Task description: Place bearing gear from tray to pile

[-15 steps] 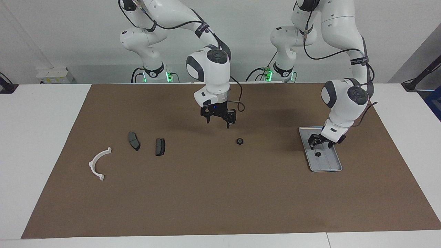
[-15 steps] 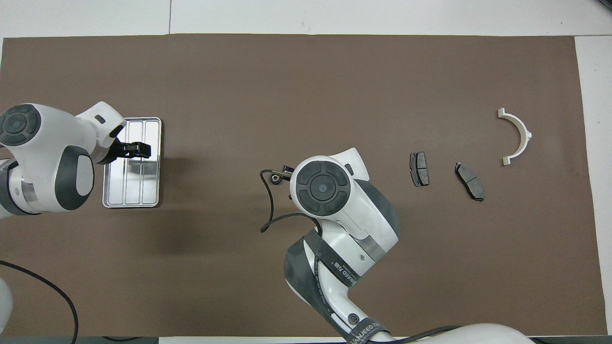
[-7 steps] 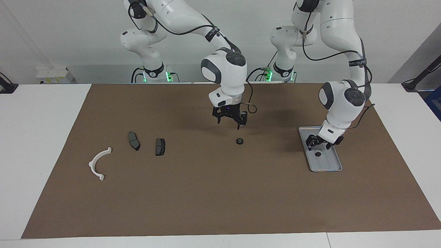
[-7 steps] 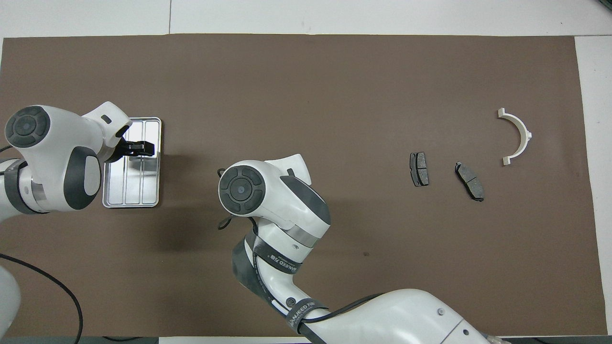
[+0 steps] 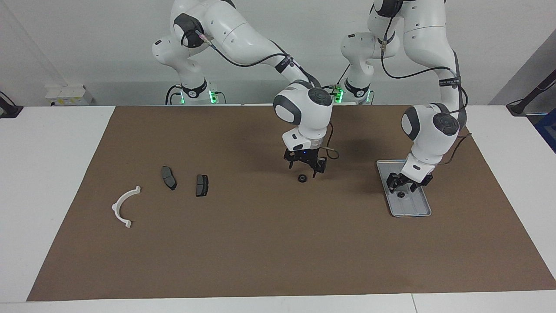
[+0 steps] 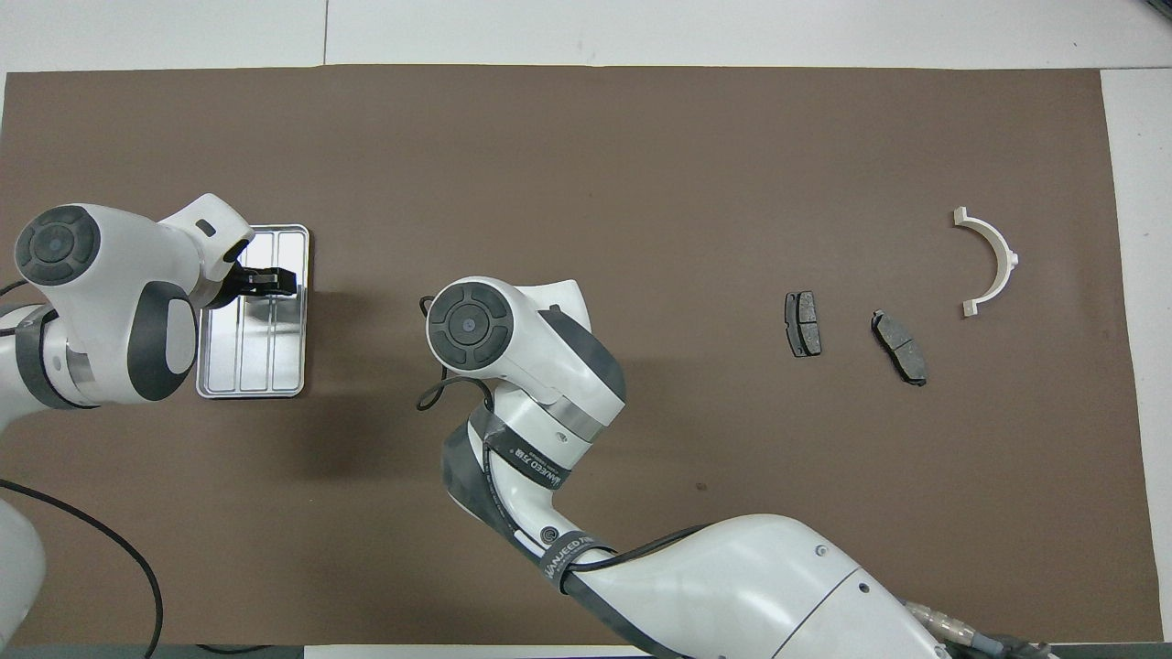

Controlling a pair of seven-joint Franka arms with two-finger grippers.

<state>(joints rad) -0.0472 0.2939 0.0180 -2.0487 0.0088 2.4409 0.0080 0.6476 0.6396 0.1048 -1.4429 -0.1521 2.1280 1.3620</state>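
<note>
Landmark: tray (image 5: 406, 204), sitting on the brown mat (image 5: 278, 243) toward the left arm's end of the table.

Left gripper (image 5: 402, 184) is hanging low over the tray, fingers apart, straddling a small dark bearing gear (image 5: 401, 195) that is lying on the tray floor; contact with it can't be made out.

Right gripper (image 5: 306, 165) is hovering, fingers spread wide and holding nothing, above a second bearing gear (image 5: 302, 178) lying on the mat, well apart from the tray toward the right arm's end.

Pile is sitting further that way from the tray: two brake pads (image 5: 202, 185) (image 5: 168, 178), then a white bracket (image 5: 125, 206).
</note>
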